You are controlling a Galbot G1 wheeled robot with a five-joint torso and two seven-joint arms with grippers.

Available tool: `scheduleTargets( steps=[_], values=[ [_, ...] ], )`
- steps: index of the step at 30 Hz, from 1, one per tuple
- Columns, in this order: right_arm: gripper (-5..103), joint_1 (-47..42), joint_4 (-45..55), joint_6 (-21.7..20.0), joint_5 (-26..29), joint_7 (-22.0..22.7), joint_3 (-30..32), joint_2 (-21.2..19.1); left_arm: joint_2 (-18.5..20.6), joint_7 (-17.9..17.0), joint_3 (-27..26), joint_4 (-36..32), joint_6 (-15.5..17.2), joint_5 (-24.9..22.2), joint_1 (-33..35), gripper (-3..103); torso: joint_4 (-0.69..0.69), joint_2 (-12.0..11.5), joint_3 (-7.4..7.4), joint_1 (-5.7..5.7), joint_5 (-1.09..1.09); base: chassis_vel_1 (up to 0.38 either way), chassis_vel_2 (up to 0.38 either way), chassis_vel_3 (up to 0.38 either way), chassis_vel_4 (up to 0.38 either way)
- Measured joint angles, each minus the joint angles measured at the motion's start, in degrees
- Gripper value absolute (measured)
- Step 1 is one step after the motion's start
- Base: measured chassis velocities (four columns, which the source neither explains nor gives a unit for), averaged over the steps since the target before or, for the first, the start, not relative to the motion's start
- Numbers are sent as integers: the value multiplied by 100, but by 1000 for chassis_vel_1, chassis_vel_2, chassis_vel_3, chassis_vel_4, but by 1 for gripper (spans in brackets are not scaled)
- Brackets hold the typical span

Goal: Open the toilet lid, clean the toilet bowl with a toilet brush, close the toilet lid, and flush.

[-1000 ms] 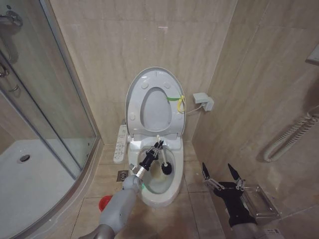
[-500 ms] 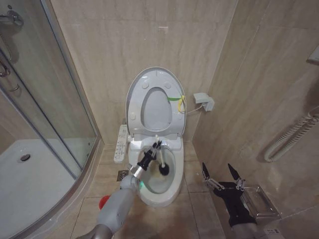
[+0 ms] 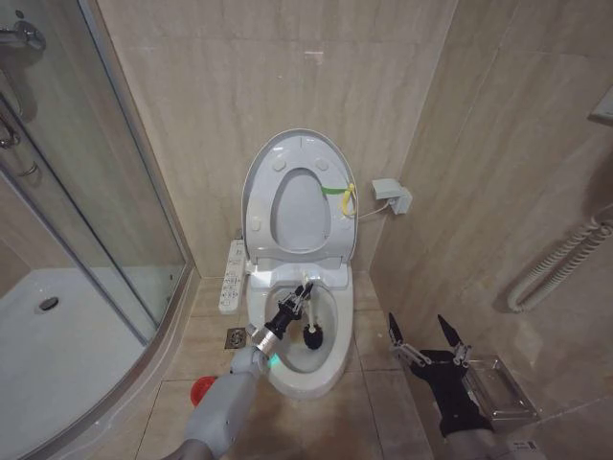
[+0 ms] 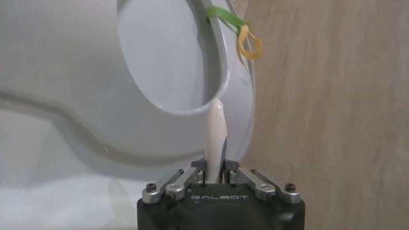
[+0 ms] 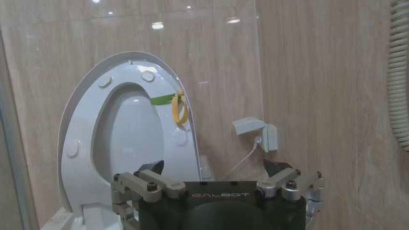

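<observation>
The left arm reaches from the lower centre of the head view up into the toilet bowl (image 3: 330,369), its left gripper (image 3: 299,305) clenched on the thin white handle of the toilet brush (image 3: 311,326); the dark bristle head sits low inside the bowl, just right of the gripper. In the left wrist view the fingers (image 4: 191,177) pinch the handle on both sides. The right gripper (image 3: 428,342) hangs at lower right of the head view, well apart from the toilet, its jaws spread wide and holding nothing.

One toilet lid (image 3: 263,182) stands upright against the wall with the ring seat raised against it, one yellow-green strap (image 3: 337,192) on its right edge. One red cup holder (image 3: 202,389) sits on the floor, left of the bowl. One button panel (image 3: 231,276) runs along the bowl's left side.

Beige tiles cover floor and walls; a glass shower enclosure (image 3: 86,220) fills the left, a white wall box (image 3: 393,195) sits at right
</observation>
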Motion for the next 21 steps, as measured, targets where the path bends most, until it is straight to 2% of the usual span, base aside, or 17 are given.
scheduleTargets(
  steps=[4,7,12,21],
  values=[
    [100,0,0,0,0,0,0,0,-55,-125,9,-88,9,-201,-140,18,-2,1,0,0,0,0,0,0,0],
    [100,0,0,0,0,1,0,0,-96,-119,0,196,4,231,-190,18,0,0,0,0,1,0,0,0,0],
    [100,0,0,0,0,0,0,0,-42,-140,83,254,-28,540,-75,18,2,1,-1,0,1,0,0,0,0],
    [100,0,0,0,0,0,0,0,-27,-199,104,36,18,272,-175,18,-2,0,0,0,0,0,0,0,0]
  ],
)
